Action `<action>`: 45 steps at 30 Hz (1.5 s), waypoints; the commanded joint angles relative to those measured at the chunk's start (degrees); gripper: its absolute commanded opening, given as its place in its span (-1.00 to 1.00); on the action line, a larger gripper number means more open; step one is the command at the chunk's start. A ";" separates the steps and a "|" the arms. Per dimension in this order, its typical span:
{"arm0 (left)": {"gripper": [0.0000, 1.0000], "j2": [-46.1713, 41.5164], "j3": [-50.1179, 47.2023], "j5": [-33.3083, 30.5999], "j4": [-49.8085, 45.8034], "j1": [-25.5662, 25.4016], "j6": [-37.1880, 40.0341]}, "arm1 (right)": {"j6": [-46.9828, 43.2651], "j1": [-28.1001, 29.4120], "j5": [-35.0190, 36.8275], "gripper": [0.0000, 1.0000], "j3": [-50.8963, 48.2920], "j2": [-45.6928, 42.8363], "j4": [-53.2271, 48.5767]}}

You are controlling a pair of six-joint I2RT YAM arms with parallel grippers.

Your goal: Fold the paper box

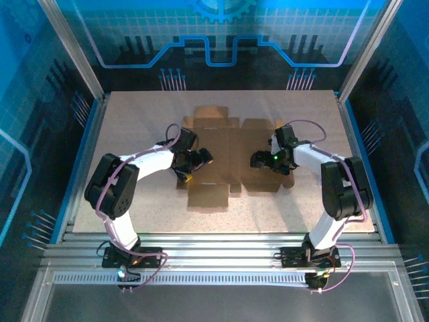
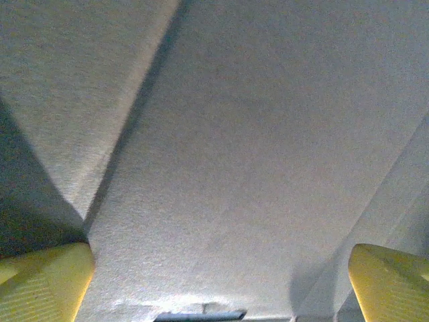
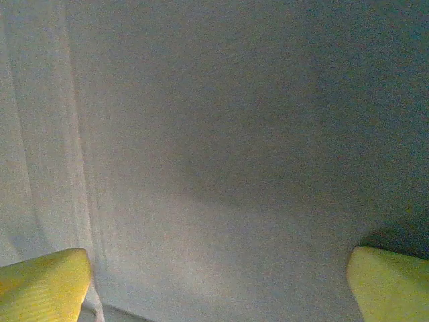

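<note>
The paper box [image 1: 228, 151] lies as a flat brown die-cut sheet with flaps in the middle of the table. My left gripper [image 1: 199, 159] hovers low over the sheet's left part, pointing right. Facing it, my right gripper [image 1: 260, 159] sits low over the right part. In the left wrist view the cardboard [image 2: 255, 134] is very close, with a crease running down its left side, and the gripper [image 2: 221, 272] is open, its yellow fingers [image 2: 47, 282] wide apart. The right wrist view shows bare cardboard [image 3: 221, 168] between the spread jaws of the open gripper [image 3: 218, 278].
The speckled beige table [image 1: 134, 121] surrounds the sheet. Metal frame posts and blue-lit panels [image 1: 221, 40] wall in the sides and back. Aluminium rails [image 1: 221, 245] run along the near edge where both arm bases stand.
</note>
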 commanded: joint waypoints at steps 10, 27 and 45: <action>0.99 17.59 21.92 -3.63 -6.48 3.60 8.50 | 13.17 16.97 4.02 1.00 -12.71 -10.45 2.60; 0.99 -1.21 13.77 -0.52 -7.44 3.53 12.83 | 13.37 33.47 10.63 1.00 -3.47 -14.37 -0.54; 0.99 -6.43 -0.21 1.24 -3.14 -8.34 0.95 | 2.60 5.54 2.94 1.00 -13.51 -19.28 -4.46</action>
